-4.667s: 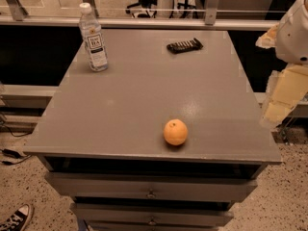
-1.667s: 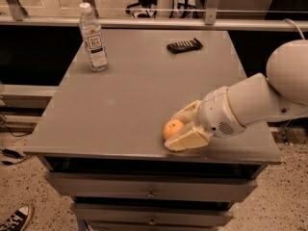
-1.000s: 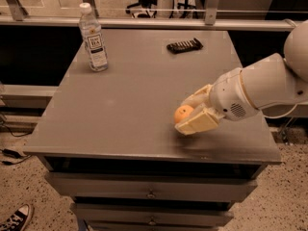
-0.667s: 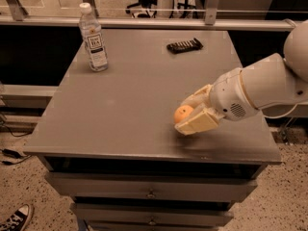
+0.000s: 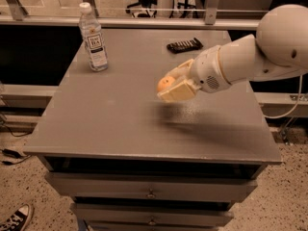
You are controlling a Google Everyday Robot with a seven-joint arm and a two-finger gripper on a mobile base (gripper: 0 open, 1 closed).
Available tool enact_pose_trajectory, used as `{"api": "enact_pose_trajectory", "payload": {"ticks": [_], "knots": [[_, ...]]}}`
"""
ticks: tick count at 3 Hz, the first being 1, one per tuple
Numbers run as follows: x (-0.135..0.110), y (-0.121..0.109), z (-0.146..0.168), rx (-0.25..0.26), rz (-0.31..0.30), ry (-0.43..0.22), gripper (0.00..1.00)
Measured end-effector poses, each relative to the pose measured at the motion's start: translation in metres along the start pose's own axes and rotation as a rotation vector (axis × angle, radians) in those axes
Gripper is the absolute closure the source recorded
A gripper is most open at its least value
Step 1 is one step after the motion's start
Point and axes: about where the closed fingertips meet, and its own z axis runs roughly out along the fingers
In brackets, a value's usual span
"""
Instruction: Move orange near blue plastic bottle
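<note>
My gripper is shut on the orange and holds it in the air above the middle of the grey table; its cream fingers hide most of the fruit. The white arm reaches in from the right. The plastic bottle, clear with a white cap and white label, stands upright at the table's far left corner, well to the left of the gripper.
A flat black ridged object lies at the table's far side, just behind the gripper. Drawers sit under the table top. A railing runs behind the table. A shoe rests on the floor at bottom left.
The gripper closed on the orange near the table's front edge, lifted it, and has carried it up and leftward toward the table's middle.
</note>
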Motion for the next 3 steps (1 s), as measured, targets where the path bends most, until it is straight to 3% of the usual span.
{"api": "enact_pose_trajectory", "payload": {"ticks": [2, 3], "knots": [[-0.060, -0.062, 0.066, -0.033, -0.017, -0.127, 1.00], [-0.086, -0.079, 0.101, -0.060, -0.015, -0.190, 1.00]]}}
